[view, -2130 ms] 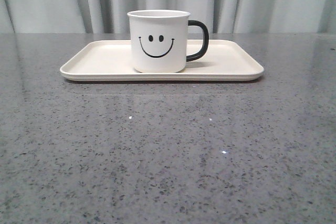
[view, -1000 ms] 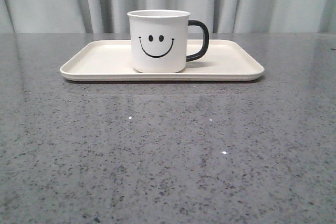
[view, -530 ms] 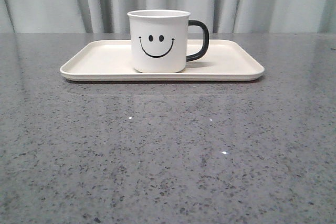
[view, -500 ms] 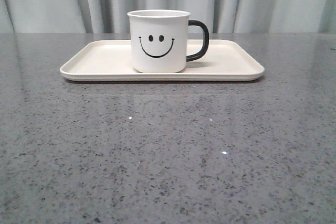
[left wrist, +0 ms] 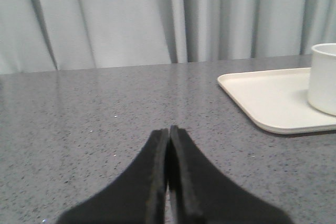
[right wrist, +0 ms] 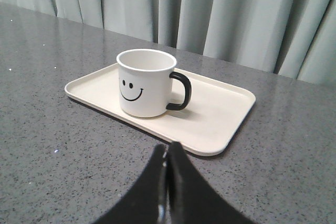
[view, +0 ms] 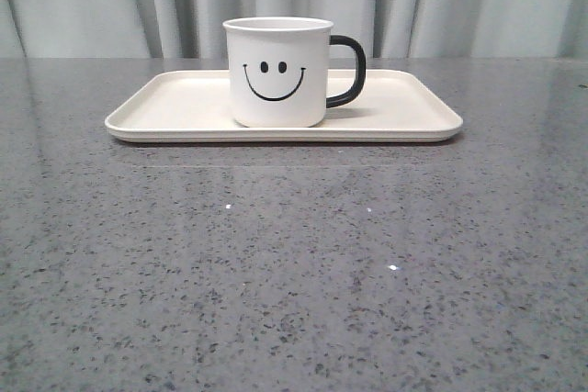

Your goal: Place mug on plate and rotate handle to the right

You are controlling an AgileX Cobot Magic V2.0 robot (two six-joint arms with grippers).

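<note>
We saw a white mug printed with a black smiley face, two oval eyes above a curved grin, and fitted with a glossy black handle. The plate beneath it was plain cream without any pattern. The table was dark grey, speckled with fine black and pale flecks and a few bright white glints. The curtain behind was pale grey-green, striped by darker folds. The fingers of both grippers were matte black.
</note>
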